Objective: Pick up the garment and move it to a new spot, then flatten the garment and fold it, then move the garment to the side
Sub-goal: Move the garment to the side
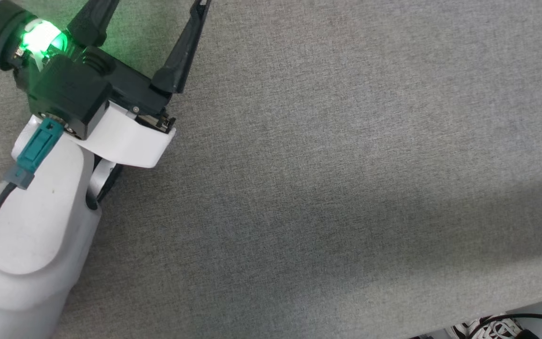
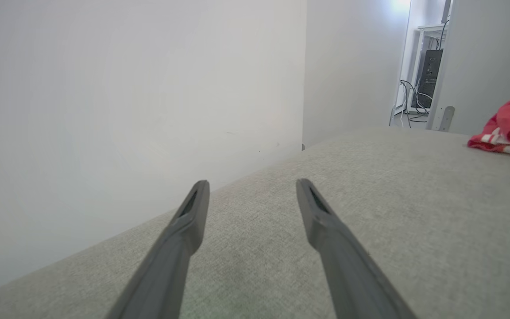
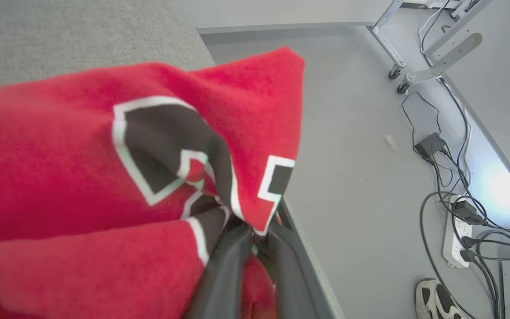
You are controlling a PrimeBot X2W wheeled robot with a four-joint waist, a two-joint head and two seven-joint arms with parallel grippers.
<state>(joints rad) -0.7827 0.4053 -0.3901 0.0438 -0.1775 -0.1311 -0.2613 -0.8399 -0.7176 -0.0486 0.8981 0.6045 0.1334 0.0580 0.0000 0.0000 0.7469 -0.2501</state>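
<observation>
the head view looks down on the left gripper [image 1: 153,5] at the upper left, over bare grey fabric-covered table [image 1: 346,165], with a green light glowing on its wrist. a black-and-white shoe [image 1: 487,327] peeks in past the table's lower edge.

the left wrist view adds the fingertips: the left gripper [image 2: 251,184] is spread wide with nothing between its fingers, low over the table [image 2: 370,230] beside a plain white wall [image 2: 126,110]. far off at the right edge, the garment [image 2: 509,128] sits bunched on the table, red with striped trim.

the right wrist view gives the close look: the right gripper [image 3: 257,235] is pinched nearly closed on a fold of the garment [image 3: 82,177], at its black, white-outlined lettering, by the table's edge [image 3: 60,35]. beyond lie grey floor, a power strip [image 3: 456,239] with cables, and a shoe [image 3: 436,301].
</observation>
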